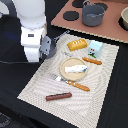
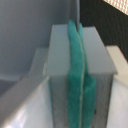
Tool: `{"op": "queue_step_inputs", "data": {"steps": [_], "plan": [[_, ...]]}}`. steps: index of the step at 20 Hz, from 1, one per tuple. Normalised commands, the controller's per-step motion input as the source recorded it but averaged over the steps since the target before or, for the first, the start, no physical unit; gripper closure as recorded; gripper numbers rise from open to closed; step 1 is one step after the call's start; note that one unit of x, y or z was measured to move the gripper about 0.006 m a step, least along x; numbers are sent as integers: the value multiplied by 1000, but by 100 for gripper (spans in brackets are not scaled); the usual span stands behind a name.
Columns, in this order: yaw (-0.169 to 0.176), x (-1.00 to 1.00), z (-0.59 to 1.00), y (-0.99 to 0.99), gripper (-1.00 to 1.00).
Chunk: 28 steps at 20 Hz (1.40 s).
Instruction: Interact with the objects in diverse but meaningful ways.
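One claw (image 1: 50,47) hangs just off the placemat's (image 1: 35,82) edge.

The striped beige placemat (image 1: 70,75) has bare weave along its near edge and at its near corner toward the exterior view's left. The brown sausage stick (image 1: 58,96) lies close to that near edge. The middle is crowded: a round tan plate (image 1: 64,66) carrying a white tube (image 1: 75,68), with an orange-handled fork (image 1: 71,83) beside it. Toward the far edge sit the yellow bread-like block (image 1: 77,44) and pale blue carton (image 1: 95,47). The white robot arm (image 1: 34,30) stands just off the mat's edge on the exterior view's left.
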Motion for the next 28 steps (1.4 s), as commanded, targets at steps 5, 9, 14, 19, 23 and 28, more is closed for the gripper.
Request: {"op": "queue_step_inputs", "data": {"steps": [5,9,14,19,23,28], "plan": [[0,-91,-7,-2,-100],[0,-112,-21,-2,-100],[0,-147,-69,-8,-100],[0,-139,-95,-26,-100],[0,-81,-196,-54,-100],[0,-39,-310,-61,-100]]}}
